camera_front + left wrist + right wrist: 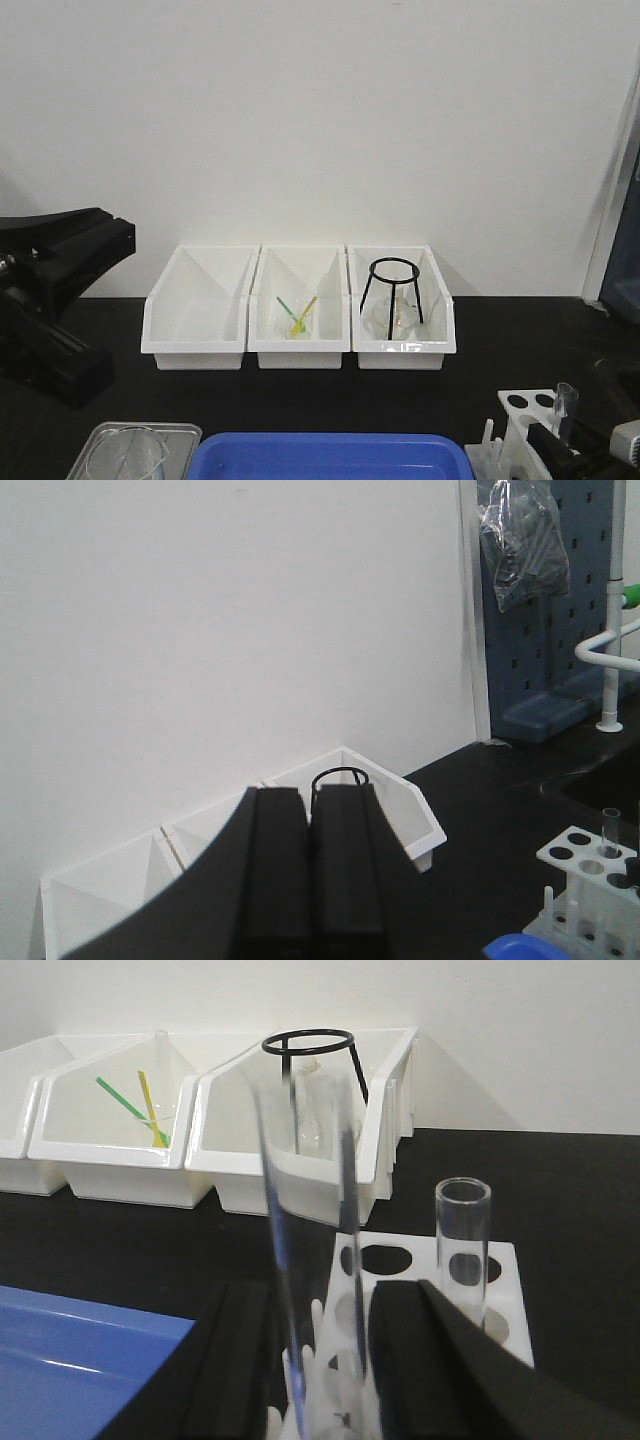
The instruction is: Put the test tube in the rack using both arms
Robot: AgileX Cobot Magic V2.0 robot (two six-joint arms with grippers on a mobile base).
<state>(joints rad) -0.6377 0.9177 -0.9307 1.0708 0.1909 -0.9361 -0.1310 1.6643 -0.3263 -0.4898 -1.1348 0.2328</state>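
We read the black table as the work surface. Three white bins line its far side against the wall and a blue tray sits at the near edge, which leaves the near right corner for the rack. The left arm is raised at the left of the table, well apart from the rack. Its gripper has both fingers pressed together with nothing between them, so we judge that it stands off to give the other arm room. The right gripper is over the near side of the rack, and its two black fingers pinch the test tube, which fills the gap between them. We judge that the grip sits low on the glass so that the tube stands nearly upright, ready to go rounded end first into a hole. The lower end is hidden behind the fingers and the rack's pegs, so we cannot tell whether it has entered a hole. Relative to the hand, the tube rises from between the fingertips and leans slightly to the left toward its blurred top in the right wrist view. A second tube stands upright in a hole toward the right of the rack, just beside the right-hand finger and apart from the held one.
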